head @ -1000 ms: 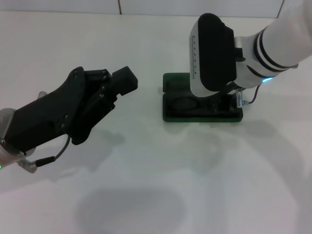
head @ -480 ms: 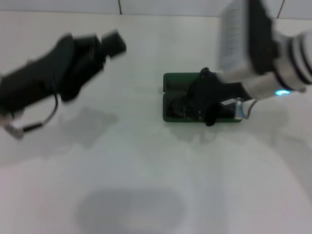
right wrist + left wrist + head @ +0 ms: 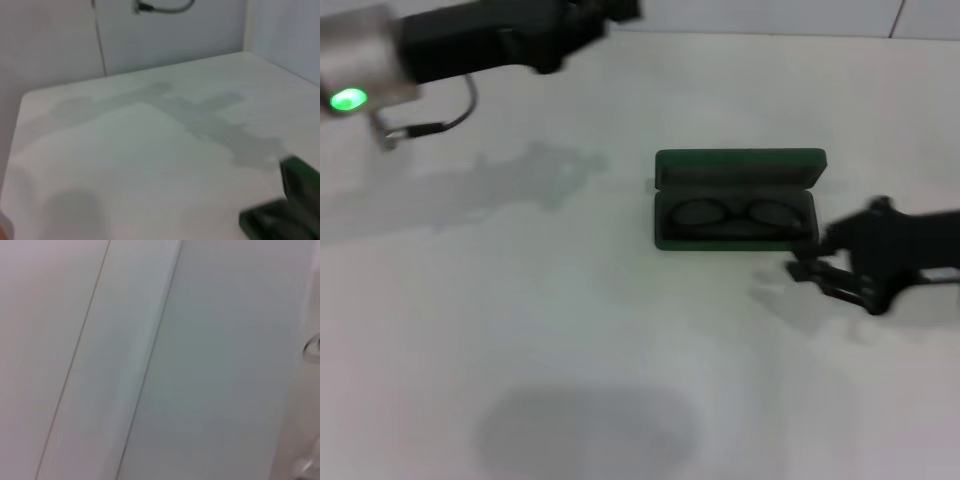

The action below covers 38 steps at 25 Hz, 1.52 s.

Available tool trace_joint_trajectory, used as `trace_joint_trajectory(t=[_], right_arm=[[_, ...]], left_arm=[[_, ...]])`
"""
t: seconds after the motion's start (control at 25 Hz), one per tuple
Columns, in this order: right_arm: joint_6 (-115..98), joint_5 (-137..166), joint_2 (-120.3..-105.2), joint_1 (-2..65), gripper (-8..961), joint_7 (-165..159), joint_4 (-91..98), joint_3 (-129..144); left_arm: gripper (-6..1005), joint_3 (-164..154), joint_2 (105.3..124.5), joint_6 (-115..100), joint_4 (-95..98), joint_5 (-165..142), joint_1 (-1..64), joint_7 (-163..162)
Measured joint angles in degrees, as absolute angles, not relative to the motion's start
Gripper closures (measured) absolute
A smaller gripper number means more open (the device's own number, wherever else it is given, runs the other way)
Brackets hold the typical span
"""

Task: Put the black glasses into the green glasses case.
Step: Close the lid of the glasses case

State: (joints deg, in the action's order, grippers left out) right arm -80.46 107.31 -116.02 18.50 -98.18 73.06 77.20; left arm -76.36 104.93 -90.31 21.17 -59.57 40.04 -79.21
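The green glasses case (image 3: 740, 160) lies open on the white table, its lid standing up at the far side. The black glasses (image 3: 732, 214) rest folded inside its tray. My right gripper (image 3: 808, 262) hovers low just to the right of the case's near corner, fingers nearly shut, holding nothing. A corner of the green glasses case (image 3: 299, 200) shows in the right wrist view. My left gripper (image 3: 612, 10) is raised at the top, left of centre, partly cut off by the picture's edge. The left wrist view shows only wall panels.
The white table (image 3: 570, 300) stretches around the case with nothing else on it. A wall (image 3: 165, 35) stands behind the table's far edge.
My right arm has pulled away from over the case to the right and low, uncovering the glasses inside. My left arm has swung away toward the table's far edge.
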Motion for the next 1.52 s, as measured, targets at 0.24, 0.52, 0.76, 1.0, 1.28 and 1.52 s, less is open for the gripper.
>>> trace_joint_trajectory(t=[0.24, 0.52, 0.76, 1.0, 1.28, 1.52], right_arm=[[-90.9, 105.07, -115.95, 13.65, 791, -93.51, 66.05, 64.08], [-93.6, 100.13, -115.7, 12.45, 791, -86.14, 55.83, 56.55], [-92.85, 99.51, -115.58, 13.27, 791, -84.31, 52.58, 55.63], [-91.97, 99.5, -115.64, 14.08, 791, -83.55, 51.37, 55.7], [-90.56, 99.99, -115.71, 15.0, 791, -83.28, 49.13, 56.2], [-89.97, 99.84, -115.77, 15.08, 790, -82.72, 48.41, 56.13]], left_arm=[[936, -76.36, 108.34, -75.79, 21.45, -76.03, 48.97, -84.5], [876, -76.37, 112.82, -65.3, 21.83, -84.91, 51.24, -86.18], [871, -76.65, 114.51, -62.25, 21.9, -86.69, 52.01, -86.33], [872, -76.6, 116.47, -59.21, 21.91, -91.08, 53.62, -86.52], [873, -76.82, 118.14, -54.91, 21.92, -92.76, 54.18, -86.56], [873, -76.88, 118.42, -53.35, 21.53, -93.28, 54.27, -86.58]])
